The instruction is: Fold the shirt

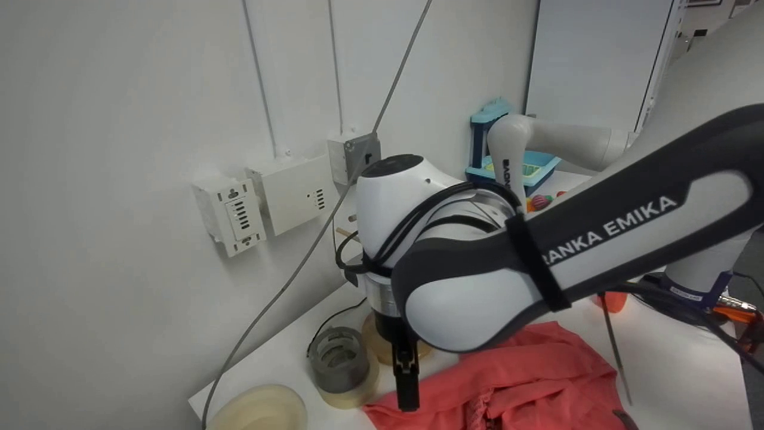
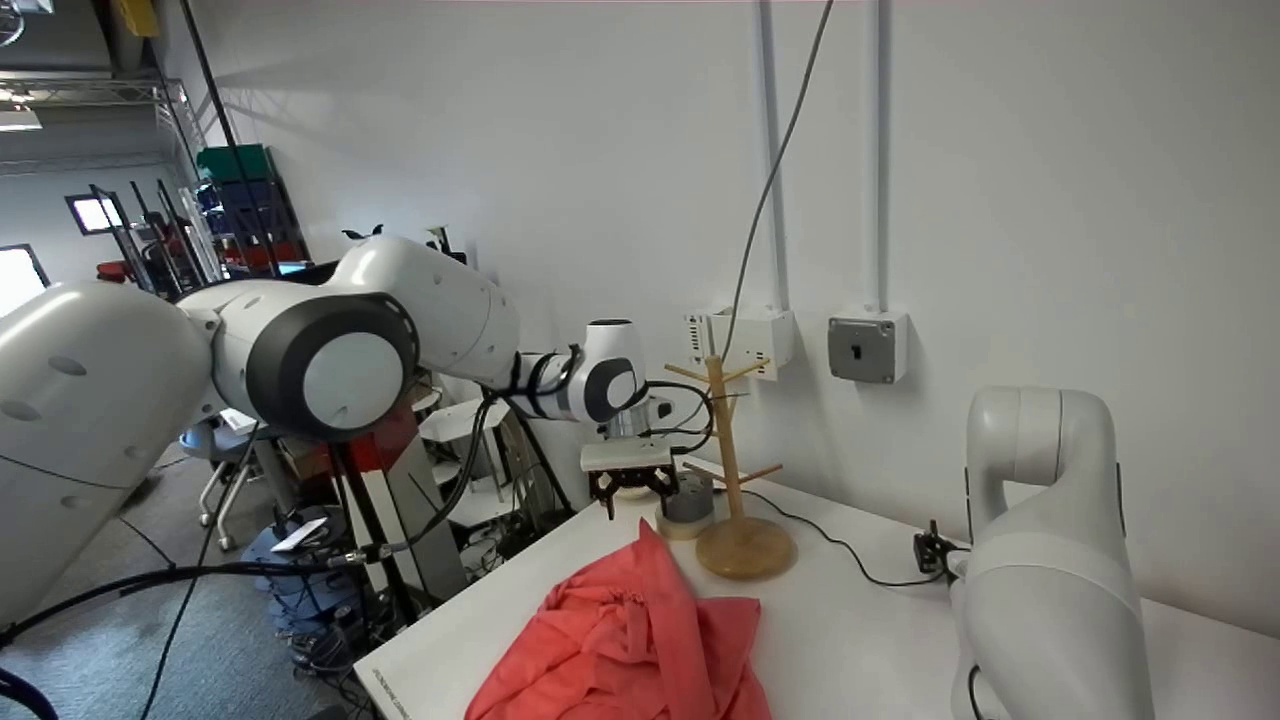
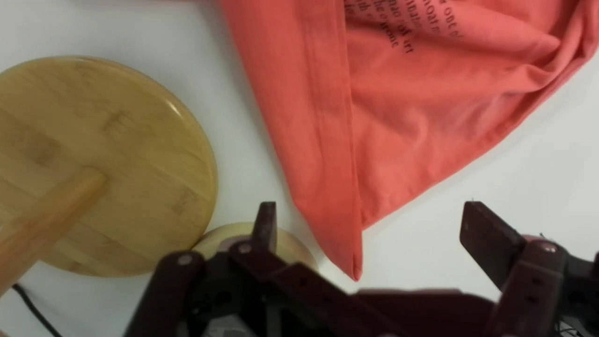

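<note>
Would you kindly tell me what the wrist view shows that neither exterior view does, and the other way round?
Only the wrist view shows readable printed lettering on the shirt.

Only the exterior views show the Franka arm, a second robot arm and the grey switch box on the wall.

All of them share the shirt, the gripper, the round wooden stand base and the white table, though in an exterior view the gripper partly hides that base.

Black-and-white arm (image 1: pixel 477 304), dark tool (image 3: pixel 368 223)
</note>
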`<state>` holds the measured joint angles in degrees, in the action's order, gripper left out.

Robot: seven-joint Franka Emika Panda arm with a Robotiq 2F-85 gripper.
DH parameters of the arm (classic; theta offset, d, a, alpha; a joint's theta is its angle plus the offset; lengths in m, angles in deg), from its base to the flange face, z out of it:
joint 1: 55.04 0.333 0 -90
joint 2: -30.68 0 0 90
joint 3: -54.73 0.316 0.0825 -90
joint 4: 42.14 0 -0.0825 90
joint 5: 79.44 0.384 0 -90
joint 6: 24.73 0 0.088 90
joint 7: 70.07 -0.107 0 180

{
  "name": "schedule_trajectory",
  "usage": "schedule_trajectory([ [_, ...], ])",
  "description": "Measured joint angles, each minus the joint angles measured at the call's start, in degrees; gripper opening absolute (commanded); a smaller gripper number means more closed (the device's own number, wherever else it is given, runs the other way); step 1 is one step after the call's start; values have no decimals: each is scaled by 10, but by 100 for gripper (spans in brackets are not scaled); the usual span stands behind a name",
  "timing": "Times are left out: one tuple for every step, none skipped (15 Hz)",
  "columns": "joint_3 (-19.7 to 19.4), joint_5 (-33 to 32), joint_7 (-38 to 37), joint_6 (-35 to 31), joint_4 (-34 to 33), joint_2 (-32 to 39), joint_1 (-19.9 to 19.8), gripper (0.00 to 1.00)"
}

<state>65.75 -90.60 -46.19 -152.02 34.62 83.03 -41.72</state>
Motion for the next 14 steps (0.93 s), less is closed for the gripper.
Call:
schedule_trajectory([
  [3, 1, 0, 7, 13, -12, 0, 100],
  [4, 2, 0, 12, 25, -24, 0, 100],
  [5, 3, 0, 14, 38, -35, 0, 100],
  [6, 4, 0, 14, 50, -45, 0, 100],
  [6, 4, 0, 14, 62, -54, 0, 100],
  [6, 5, 0, 14, 72, -62, -1, 100],
  [6, 5, 0, 14, 83, -70, -1, 100],
  [6, 5, 0, 14, 92, -77, -1, 100],
  [6, 5, 0, 14, 101, -84, -2, 100],
  [8, 6, 0, 14, 109, -90, -2, 100],
  [11, 7, 2, 14, 116, -95, -4, 100],
  [16, 9, 4, 14, 122, -98, -5, 100],
  [21, 12, 7, 14, 125, -100, -5, 100],
  [25, 17, 11, 14, 126, -99, -5, 100],
])
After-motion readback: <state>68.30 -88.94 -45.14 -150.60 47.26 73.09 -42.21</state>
